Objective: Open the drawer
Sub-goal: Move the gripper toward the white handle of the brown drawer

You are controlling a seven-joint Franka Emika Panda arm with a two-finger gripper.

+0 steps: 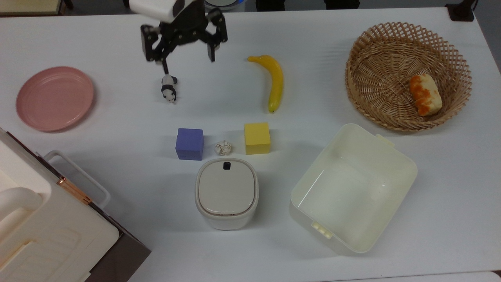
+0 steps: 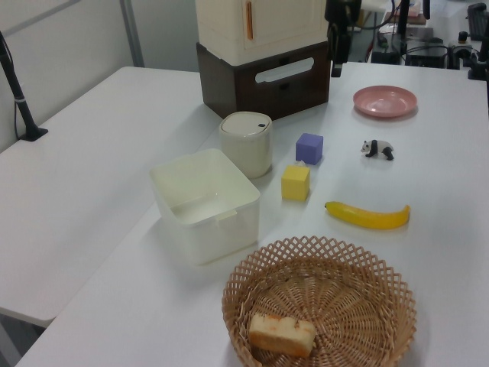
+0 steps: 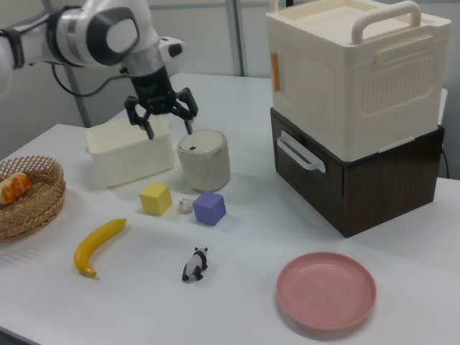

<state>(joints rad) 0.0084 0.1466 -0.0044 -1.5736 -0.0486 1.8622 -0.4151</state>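
The drawer (image 1: 126, 250) is the dark brown lower box under the cream cabinet (image 1: 47, 231), at the top view's bottom left. Its white loop handle (image 1: 80, 178) faces the table, and the front looks flush and shut. The right view shows the drawer (image 3: 325, 188) and its handle (image 3: 297, 154) at the right. In the left view the drawer (image 2: 286, 88) sits at the back. My gripper (image 1: 189, 63) hangs open and empty above the table's far side, high up and far from the handle. It also shows in the right view as the gripper (image 3: 169, 128).
A pink plate (image 1: 54, 98) lies near the cabinet. A banana (image 1: 274, 82), purple cube (image 1: 190, 143), yellow cube (image 1: 257, 138), small white ball (image 1: 223, 147) and lidded beige container (image 1: 226, 192) fill the middle. A cream bin (image 1: 354, 188) and a basket (image 1: 407, 74) stand at the top view's right.
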